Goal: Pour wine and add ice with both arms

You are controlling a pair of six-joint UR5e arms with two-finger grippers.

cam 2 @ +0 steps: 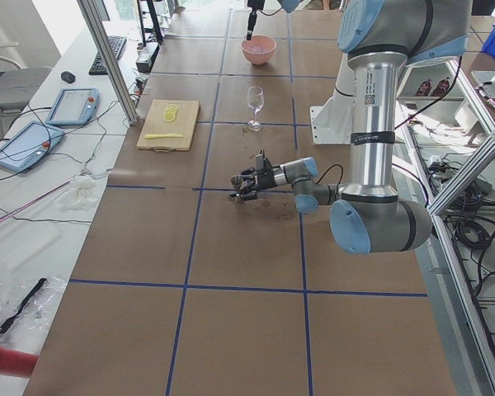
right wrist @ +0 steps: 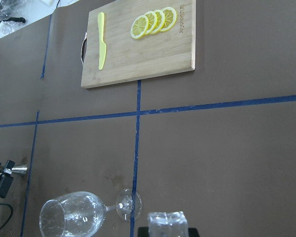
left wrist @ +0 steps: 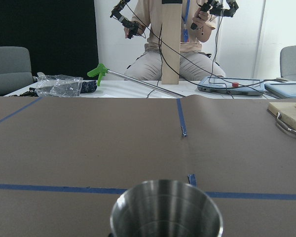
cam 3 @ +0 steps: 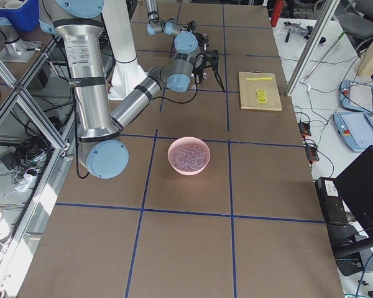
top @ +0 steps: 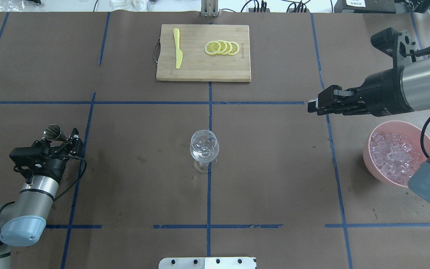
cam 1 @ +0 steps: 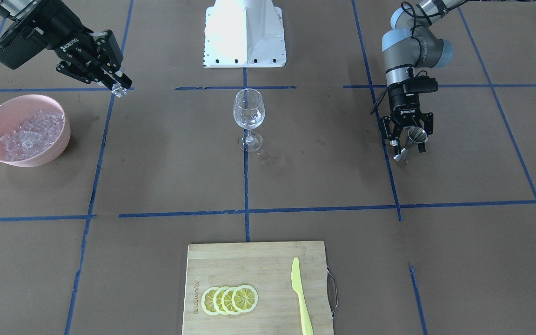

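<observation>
My right gripper [cam 1: 119, 86] pinches a small clear ice cube [right wrist: 167, 223] at two o'clock from the clear stemmed wine glass [top: 204, 148], while my left gripper [cam 1: 408, 145] opens around a shiny steel jigger [top: 52, 131] at its nine o'clock.

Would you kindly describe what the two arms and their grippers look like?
The left arm and right arm are both grey-silver tubes with light blue joint caps and black cables. The left gripper and right gripper are black, each with two jointed fingers and white ROBOTIQ lettering.
</observation>
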